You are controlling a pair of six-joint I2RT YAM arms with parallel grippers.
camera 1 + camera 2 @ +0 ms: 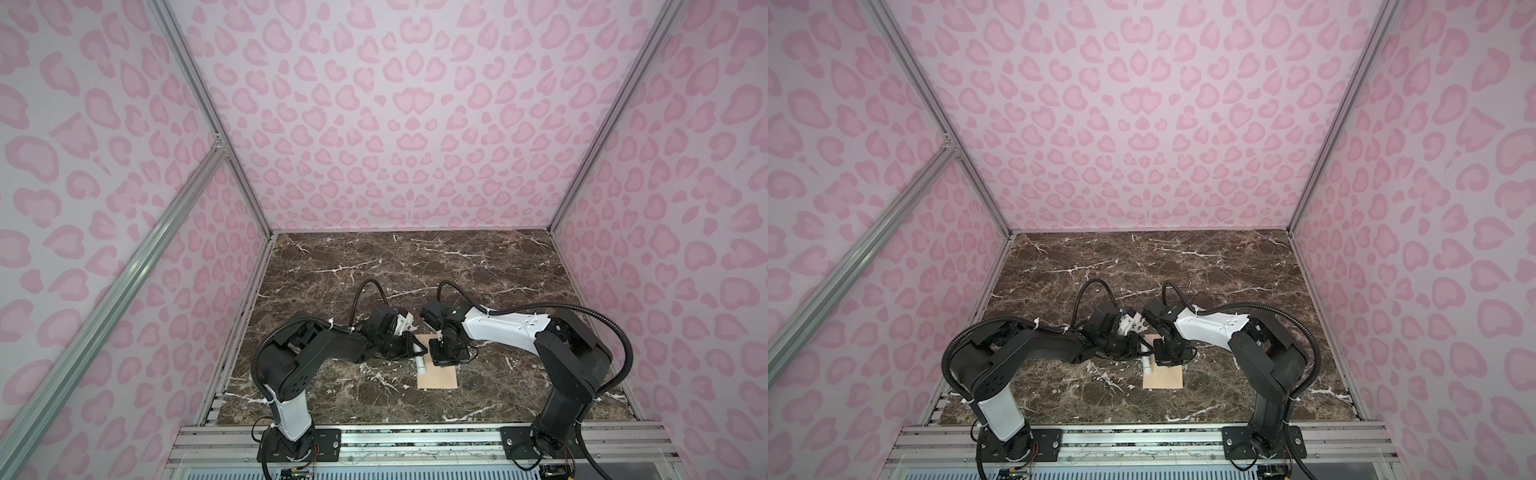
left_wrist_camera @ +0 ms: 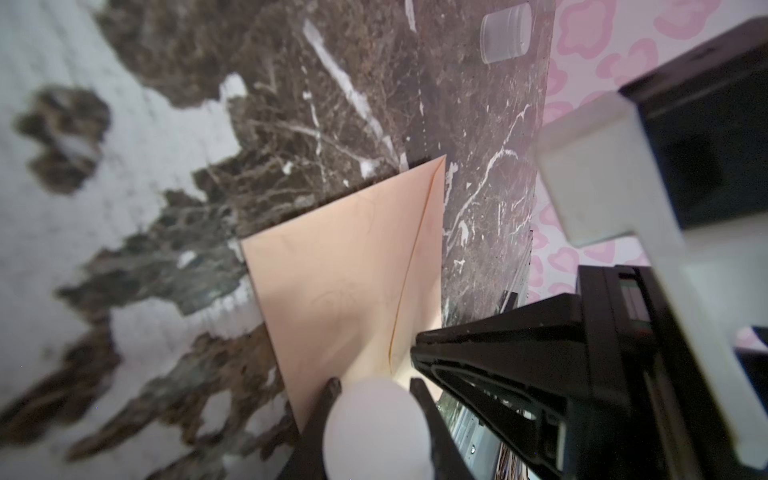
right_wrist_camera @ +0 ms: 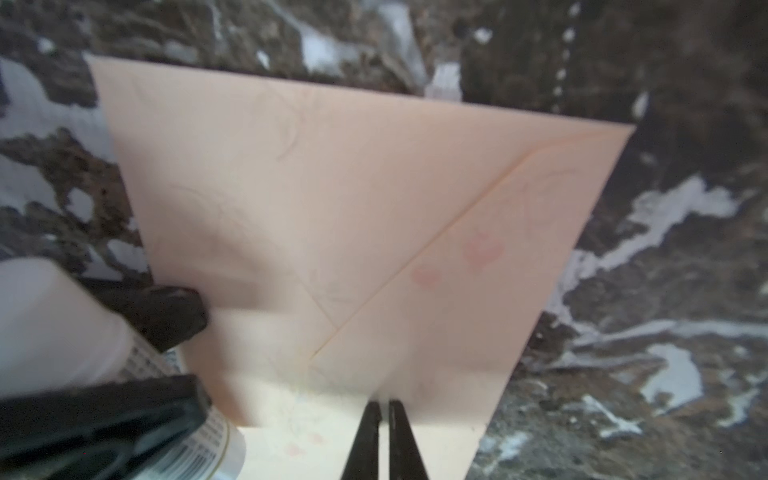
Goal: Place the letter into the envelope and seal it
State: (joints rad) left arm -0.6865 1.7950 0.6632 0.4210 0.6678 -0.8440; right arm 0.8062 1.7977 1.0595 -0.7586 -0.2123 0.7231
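The peach-tan envelope [image 1: 438, 378] [image 1: 1165, 379] lies flat on the marble table, diagonal seams up [image 3: 332, 187] [image 2: 340, 270]. A paler cream strip, its flap [image 3: 316, 440], shows at the edge nearest my right gripper. The letter is hidden; only faint pink shapes show through the paper. My right gripper [image 3: 384, 402] [image 1: 444, 363] points down with its jaws almost together, tips at the line between peach body and cream strip. I cannot tell whether paper is pinched. My left gripper [image 2: 376, 386] [image 1: 417, 357] is shut on a white glue stick [image 3: 62, 324] [image 1: 421, 365], held at the envelope's left edge.
A translucent cap [image 2: 505, 33] lies on the table near the patterned wall. The two wrists stand close together over the envelope. Pink patterned walls close in three sides of the brown marble table [image 1: 415, 266]; a metal rail [image 1: 415, 436] runs along the front.
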